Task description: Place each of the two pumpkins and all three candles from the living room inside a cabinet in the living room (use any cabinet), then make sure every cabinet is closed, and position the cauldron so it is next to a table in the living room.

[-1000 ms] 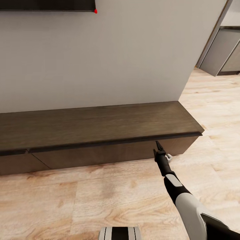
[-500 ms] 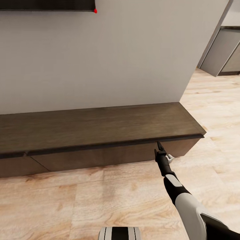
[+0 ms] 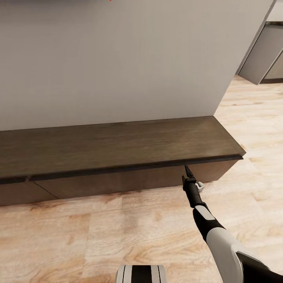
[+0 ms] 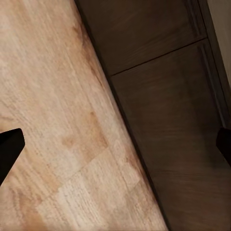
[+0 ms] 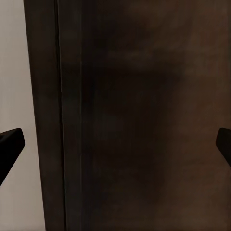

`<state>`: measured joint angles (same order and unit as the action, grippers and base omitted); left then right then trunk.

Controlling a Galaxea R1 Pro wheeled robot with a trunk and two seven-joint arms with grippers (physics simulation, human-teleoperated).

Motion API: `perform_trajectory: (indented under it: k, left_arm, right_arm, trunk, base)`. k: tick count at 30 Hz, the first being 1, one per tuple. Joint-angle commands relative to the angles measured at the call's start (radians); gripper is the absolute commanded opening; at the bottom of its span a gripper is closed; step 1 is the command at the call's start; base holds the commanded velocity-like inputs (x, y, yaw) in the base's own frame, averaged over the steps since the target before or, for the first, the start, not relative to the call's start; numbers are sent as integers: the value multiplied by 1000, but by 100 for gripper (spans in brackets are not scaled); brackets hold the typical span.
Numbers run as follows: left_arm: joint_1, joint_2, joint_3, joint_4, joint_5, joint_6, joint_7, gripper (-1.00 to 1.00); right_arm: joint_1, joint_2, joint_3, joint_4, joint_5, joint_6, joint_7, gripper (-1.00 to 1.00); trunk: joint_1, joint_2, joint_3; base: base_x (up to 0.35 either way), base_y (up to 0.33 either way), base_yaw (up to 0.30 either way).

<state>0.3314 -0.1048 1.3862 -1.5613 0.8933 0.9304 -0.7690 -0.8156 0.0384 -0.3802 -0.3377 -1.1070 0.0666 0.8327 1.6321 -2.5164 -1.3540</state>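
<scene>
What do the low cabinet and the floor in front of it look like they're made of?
The cabinet looks like dark-brown wood or wood veneer in a matte finish, with faint grain streaks along its top. The floor looks like light wood planks, possibly laminate, with visible grain, knots and plank seams.

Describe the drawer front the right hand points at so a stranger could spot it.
Along the grey wall runs a long, low, dark-brown cabinet. The right hand points at its rightmost drawer front, just under the overhanging top. It is the wide, handle-less panel ending at the cabinet's right corner.
</scene>
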Motion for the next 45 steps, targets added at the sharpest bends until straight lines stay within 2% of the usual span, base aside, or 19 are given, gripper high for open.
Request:
perform_trajectory:
  k: [1,14,37,38,45]
  left_arm:
    - [0,0,1,0,1,5,-2,100]
    - [0,-14,2,1,-3,-11,-1,100]
    - [1,-12,2,1,-5,-19,0,100]
    - [1,-12,2,1,-5,-19,0,100]
    - [1,-10,2,2,-5,-19,0,100]
  right_arm:
    - [0,1,0,0,-9,7,3,100]
    - [0,1,1,0,-8,8,3,100]
    - [0,1,3,-1,-5,9,3,100]
    - [0,1,3,-1,-5,9,3,-100]
    - [0,1,4,-3,-4,9,3,-100]
  trunk:
    - [0,0,-1]
    - [0,0,-1]
    - [0,0,-1]
    - [0,0,-1]
    - [0,0,-1]
  base:
    - [0,0,0]
    - [75,16,0]
    - [35,1,0]
    - [0,0,0]
    - [0,0,0]
